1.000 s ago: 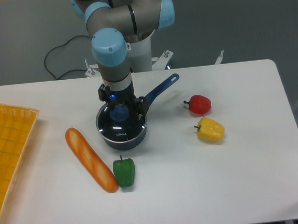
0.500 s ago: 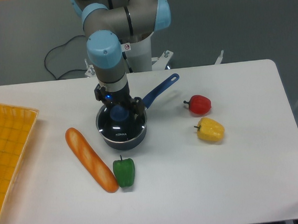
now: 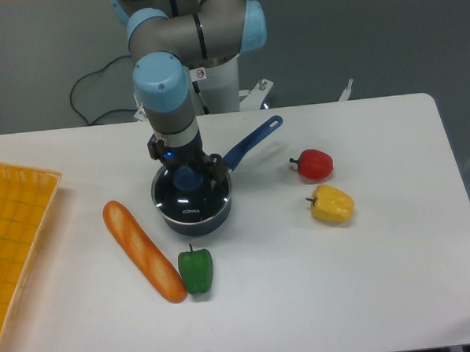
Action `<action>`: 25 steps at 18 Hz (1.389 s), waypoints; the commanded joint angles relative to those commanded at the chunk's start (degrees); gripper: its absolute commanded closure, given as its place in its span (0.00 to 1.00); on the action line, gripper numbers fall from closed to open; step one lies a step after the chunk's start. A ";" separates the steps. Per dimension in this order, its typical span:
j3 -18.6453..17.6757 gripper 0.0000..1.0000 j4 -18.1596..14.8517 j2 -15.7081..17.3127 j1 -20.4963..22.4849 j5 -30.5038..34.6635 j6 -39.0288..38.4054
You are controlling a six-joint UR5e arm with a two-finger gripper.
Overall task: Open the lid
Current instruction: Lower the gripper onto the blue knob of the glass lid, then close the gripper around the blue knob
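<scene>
The grey-and-light-blue arm hangs straight down over the middle-left of the white desk, and its two-finger gripper sits right on top of the pot. The round clear glass lid with its metal rim lies flat and seated on the dark blue saucepan, not lifted. The black fingers straddle the lid's blue knob at the centre, one on each side; whether they are clamped on it or just beside it cannot be told from this angle. A small blue light glows on the gripper body above the knob.

The saucepan's long blue handle juts out toward 2 o'clock, clear of the gripper. At 8 o'clock from the pot lies an orange baguette-shaped loaf, slanted, its near end just beside a green bell pepper that sits at 6 o'clock from the pot. Out at 3 o'clock are a red bell pepper and, just below it, a yellow bell pepper, the two near each other but apart. At the far left edge, at 9 o'clock, an orange mesh tray runs out of view. A black cable loops behind the arm's base.
</scene>
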 joint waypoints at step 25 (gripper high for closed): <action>0.26 0.00 0.09 -1.58 -2.20 1.23 -1.67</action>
